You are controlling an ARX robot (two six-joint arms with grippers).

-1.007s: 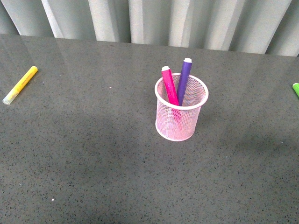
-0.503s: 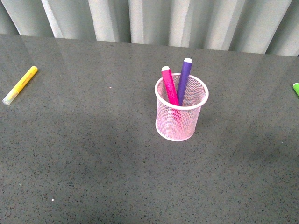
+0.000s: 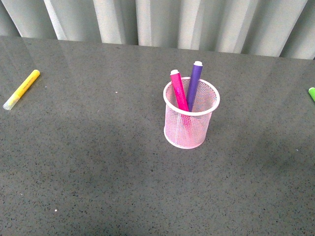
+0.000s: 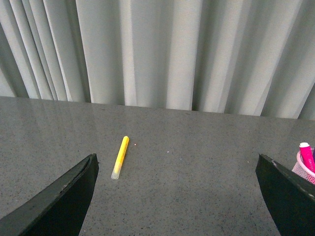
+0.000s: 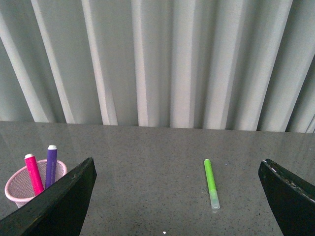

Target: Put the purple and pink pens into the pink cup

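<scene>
Black finger edges are all we see of either gripper, and only in the wrist views. Our left gripper (image 4: 179, 196) shows two dark fingers (image 4: 61, 201) cut off by the lower corners of its view, spread wide with nothing between them. Our right gripper (image 5: 179, 196) shows the same: dark fingers (image 5: 59, 206) set far apart, empty, their bases out of frame. Neither arm appears in the front view.

From the left gripper outward, a yellow marker with a clear cap (image 4: 120, 157) lies flat on the dark grey speckled tabletop (image 3: 98, 162), well apart from the fingers. At that view's edge only a sliver of the pale pink wire-mesh cup (image 3: 191, 118) is visible. From the right gripper, a green marker with a translucent cap (image 5: 211, 183) lies flat between the fingers' lines of sight, well clear of both. In the front view it is nearly cut off at the right edge.

The cup stands upright near the table's middle, well apart from both grippers. The hot pink marker (image 3: 179, 92) and the deep purple marker (image 3: 194, 84) both stand inside it, long axes near vertical, upper ends above the rim. The pink one leans toward the robot's left, the purple slightly right. Their lower ends are blurred behind the mesh, and they probably rest on the cup's base. Pale pleated curtains (image 3: 162, 22) hang behind the table.
</scene>
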